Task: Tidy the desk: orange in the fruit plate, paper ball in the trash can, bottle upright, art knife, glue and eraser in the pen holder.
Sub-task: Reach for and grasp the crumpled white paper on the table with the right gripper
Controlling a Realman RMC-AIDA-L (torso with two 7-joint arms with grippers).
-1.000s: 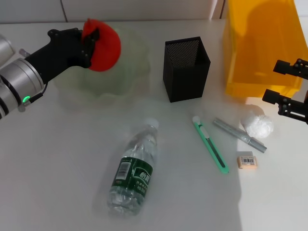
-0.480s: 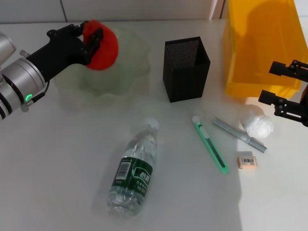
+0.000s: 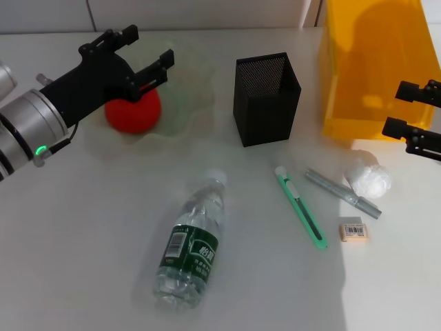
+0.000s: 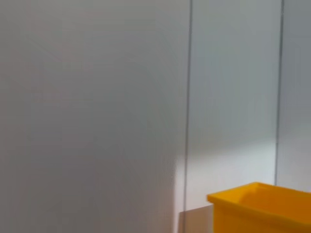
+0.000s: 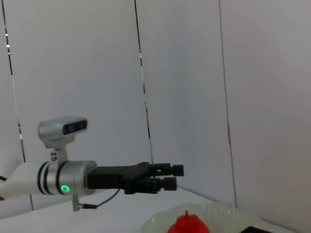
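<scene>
The orange (image 3: 133,110) looks red and lies in the pale green fruit plate (image 3: 200,76). My left gripper (image 3: 153,45) is open just above it and holds nothing; it also shows in the right wrist view (image 5: 176,176) over the orange (image 5: 187,224). The bottle (image 3: 191,241) lies on its side. The green art knife (image 3: 301,207), grey glue stick (image 3: 342,193), eraser (image 3: 354,229) and paper ball (image 3: 368,179) lie on the desk. My right gripper (image 3: 393,108) is open, above and to the right of the paper ball.
The black mesh pen holder (image 3: 267,96) stands mid-desk. The yellow trash can (image 3: 375,62) stands at the back right, close to my right gripper; its rim shows in the left wrist view (image 4: 262,204).
My left gripper has opened and let go of the orange, which now lies in the plate. My right gripper has drawn slightly to the right.
</scene>
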